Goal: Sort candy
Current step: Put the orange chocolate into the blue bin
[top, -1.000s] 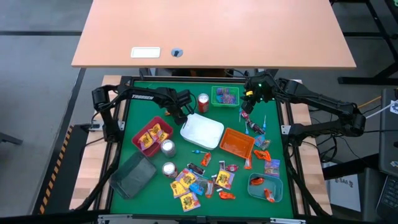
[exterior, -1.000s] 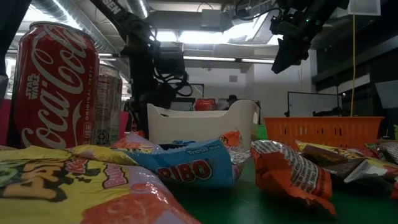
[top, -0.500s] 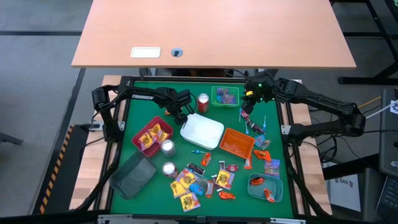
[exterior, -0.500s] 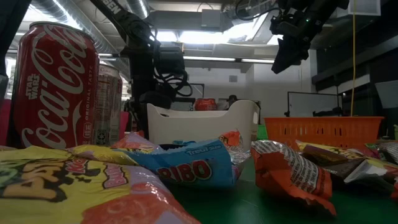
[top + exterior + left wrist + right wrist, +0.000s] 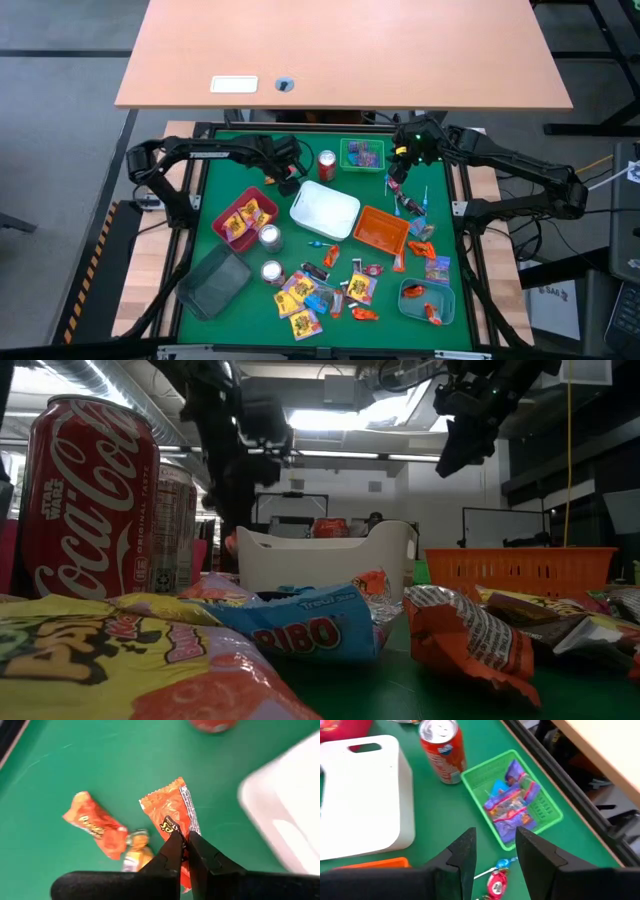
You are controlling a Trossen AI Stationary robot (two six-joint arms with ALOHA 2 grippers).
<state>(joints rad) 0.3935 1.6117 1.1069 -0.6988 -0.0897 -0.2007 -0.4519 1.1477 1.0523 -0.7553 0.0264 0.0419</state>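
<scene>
My left gripper (image 5: 184, 840) is shut on an orange candy packet (image 5: 167, 805); it hangs over the green table at the far left, between the red can (image 5: 326, 163) and the red tray (image 5: 243, 215). Below it a second orange packet (image 5: 95, 824) and a small wrapped sweet (image 5: 137, 844) lie flat on the table. My right gripper (image 5: 495, 862) stands open in the air at the far right, over the table beside the green tray (image 5: 542, 805) of purple packets. Many more candy packets (image 5: 330, 290) lie near the table's front edge. My left gripper pinches the orange packet between its two fingers, at the part with dark lettering (image 5: 169, 824) about midway along it. The fingers come from above, slanting steeply down. The packet appears lifted clear of the table, its crimped end (image 5: 162, 792) pointing away from the fingers.
A white tray (image 5: 325, 208) and an orange basket (image 5: 382, 228) stand mid-table. A dark grey tray (image 5: 213, 282) sits at the front left and a teal one (image 5: 428, 300) at the front right. A silver can and a red cola can stand near the red tray. Lollipops (image 5: 412, 203) lie at the right.
My left gripper has risen from the table beside the white tray and drawn a little toward the far left, its arm pulling back. The right arm has kept still.
</scene>
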